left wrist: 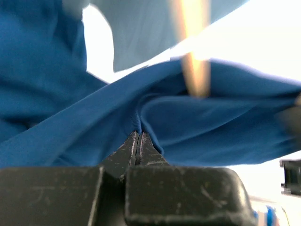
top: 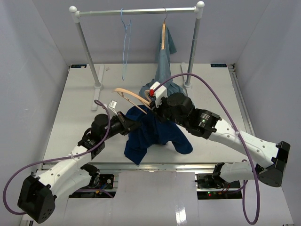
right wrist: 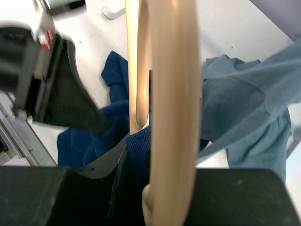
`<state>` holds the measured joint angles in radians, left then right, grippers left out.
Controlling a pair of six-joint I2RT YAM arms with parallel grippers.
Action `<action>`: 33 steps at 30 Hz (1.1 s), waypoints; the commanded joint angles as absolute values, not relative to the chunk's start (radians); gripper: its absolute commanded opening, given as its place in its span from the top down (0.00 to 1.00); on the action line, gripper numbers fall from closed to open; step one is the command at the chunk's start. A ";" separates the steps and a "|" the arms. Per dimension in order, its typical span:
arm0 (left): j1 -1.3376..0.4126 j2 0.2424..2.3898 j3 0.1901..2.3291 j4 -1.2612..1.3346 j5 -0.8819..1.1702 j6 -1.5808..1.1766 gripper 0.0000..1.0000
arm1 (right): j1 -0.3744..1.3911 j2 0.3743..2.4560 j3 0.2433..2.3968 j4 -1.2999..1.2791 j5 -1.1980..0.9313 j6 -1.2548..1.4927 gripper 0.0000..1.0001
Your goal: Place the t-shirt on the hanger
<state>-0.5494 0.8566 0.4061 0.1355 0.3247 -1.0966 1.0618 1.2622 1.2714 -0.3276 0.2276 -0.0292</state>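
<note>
Left arm (top: pixel 70 165) and right arm (top: pixel 244 140): white tube links, black rounded joint housings, chunky black base blocks (top: pixel 35 200) at the near ends. A purple cable (top: pixel 190 74) loops off each arm, and a white camera block (top: pixel 157 91) with a red dot sits on the right wrist, with a smaller white piece (top: pixel 113 104) on the left wrist. Left gripper (left wrist: pixel 137 136) fingers (left wrist: pixel 127 153) are matte black, scuffed with pale scratches, and taper to thin tips.
</note>
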 commanded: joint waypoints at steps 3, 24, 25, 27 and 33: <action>-0.500 0.856 0.641 -0.109 0.126 -0.952 1.00 | 1.065 1.086 1.192 -0.281 0.265 -0.036 0.92; -0.307 0.975 0.968 -0.346 0.080 -0.737 1.00 | 1.066 0.792 0.967 -0.342 0.232 -0.022 0.92; -0.307 0.979 0.980 -0.348 0.081 -0.733 1.00 | 1.066 0.793 0.964 -0.344 0.223 -0.023 0.92; -0.307 0.987 1.003 -0.355 0.079 -0.722 1.00 | 1.066 0.795 0.956 -0.347 0.208 -0.025 0.92; -0.305 1.018 1.066 -0.403 0.048 -0.688 1.00 | 1.066 0.800 0.952 -0.366 0.199 -0.023 0.92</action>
